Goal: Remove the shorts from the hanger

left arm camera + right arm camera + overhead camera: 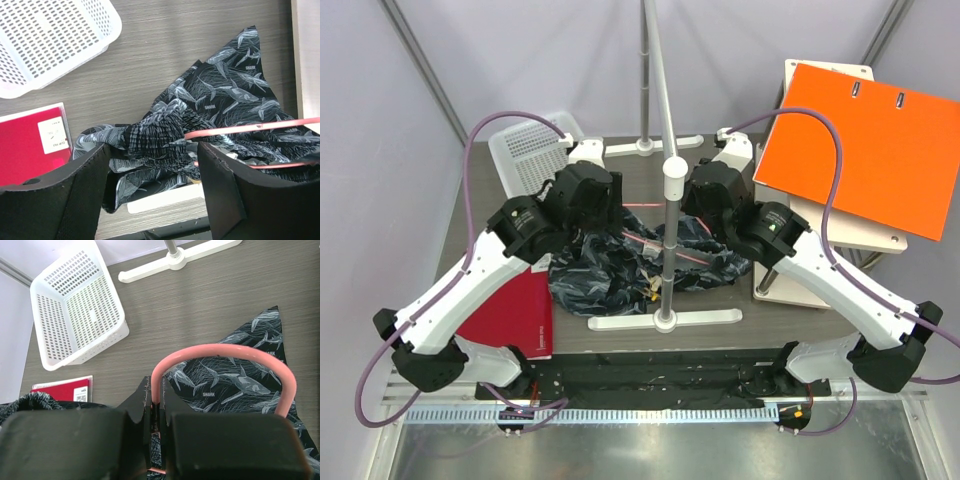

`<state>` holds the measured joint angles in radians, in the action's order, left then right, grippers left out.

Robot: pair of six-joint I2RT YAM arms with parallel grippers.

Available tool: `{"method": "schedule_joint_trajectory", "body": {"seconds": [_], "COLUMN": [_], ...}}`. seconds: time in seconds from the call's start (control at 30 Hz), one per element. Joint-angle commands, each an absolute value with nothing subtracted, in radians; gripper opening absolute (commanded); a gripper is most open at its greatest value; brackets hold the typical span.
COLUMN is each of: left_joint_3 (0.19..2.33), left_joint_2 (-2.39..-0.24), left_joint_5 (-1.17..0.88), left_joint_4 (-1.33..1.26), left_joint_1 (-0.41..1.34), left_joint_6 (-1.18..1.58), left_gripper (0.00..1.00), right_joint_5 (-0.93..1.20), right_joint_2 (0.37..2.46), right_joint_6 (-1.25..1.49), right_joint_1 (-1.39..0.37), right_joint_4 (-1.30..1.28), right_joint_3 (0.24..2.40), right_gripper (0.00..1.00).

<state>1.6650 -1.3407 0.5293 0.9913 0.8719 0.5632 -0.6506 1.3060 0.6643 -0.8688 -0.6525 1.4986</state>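
Shorts [220, 100], dark with pale sharks printed all over, hanging crumpled from the hanger, held up above the middle of the table [175, 45], right by the grey rail pole [672, 200]. Soft, light and floppy by the look of it. Likely to sag, fold and slip, but not to break. Mixed up with the pink hanger [222, 348], thin bars lying across the cloth. Hanger probably stiff and light, maybe a bit bendy.

Best spot to grab, at a guess: the thick, scrunched waistband, a fat bunch easy to pinch. Better not to grab the flat thin part, too easy to pull the pink wire along with it.

Left gripper [154, 150]: spread wide, holding nothing, hanging right over that scrunched bunch. Right gripper [156, 410]: squeezed tight on the curved hook of the hanger, pinning it so the cloth can be pulled away.

Around the shorts: white basket [530, 150] at the far left corner, well apart. Red book [515, 320] on the near left, just beside the edge of the cloth. Orange board [865, 140] on pale wooden boards off to the right.

In the way: the rail pole, standing up between the two arms, and its flat white foot [665, 320] just beside the near edge of the shorts. Easy to bump or to catch the cloth on. Pull away from the pole, toward the left, with care.
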Motion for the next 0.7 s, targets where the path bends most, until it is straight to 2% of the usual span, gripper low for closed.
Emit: {"method": "schedule_joint_trajectory", "body": {"seconds": [0.0,0.03,0.17,0.23,0.33,0.37,0.67], "left_joint_3": [1.698,1.695,1.674,1.669,1.672,1.674,1.643], "left_joint_2": [-1.350,-1.350,-1.333,-1.319,-1.310,-1.304,-1.207], "left_joint_5": [0.514,0.509,0.486,0.476,0.469,0.469,0.468], "left_joint_4": [0.951,0.951,0.931,0.930,0.934,0.936,0.910], "left_joint_1": [0.845,0.839,0.821,0.815,0.801,0.793,0.746], "left_joint_6": [0.538,0.538,0.537,0.532,0.520,0.519,0.512], "left_gripper": [0.68,0.65,0.40,0.31,0.12,0.00,0.00], "right_joint_5": [-0.658,-0.658,-0.670,-0.675,-0.670,-0.663,-0.681], "right_joint_2": [1.272,1.267,1.253,1.250,1.233,1.227,1.114], "right_joint_6": [0.673,0.673,0.667,0.663,0.657,0.647,0.630], "right_joint_1": [-0.877,-0.879,-0.879,-0.879,-0.879,-0.879,-0.879], "right_joint_4": [-0.615,-0.615,-0.615,-0.615,-0.606,-0.597,-0.517], "right_joint_3": [1.505,1.503,1.491,1.485,1.467,1.450,1.312], "right_gripper": [0.01,0.01,0.01,0.01,0.01,0.01,0.01]}}
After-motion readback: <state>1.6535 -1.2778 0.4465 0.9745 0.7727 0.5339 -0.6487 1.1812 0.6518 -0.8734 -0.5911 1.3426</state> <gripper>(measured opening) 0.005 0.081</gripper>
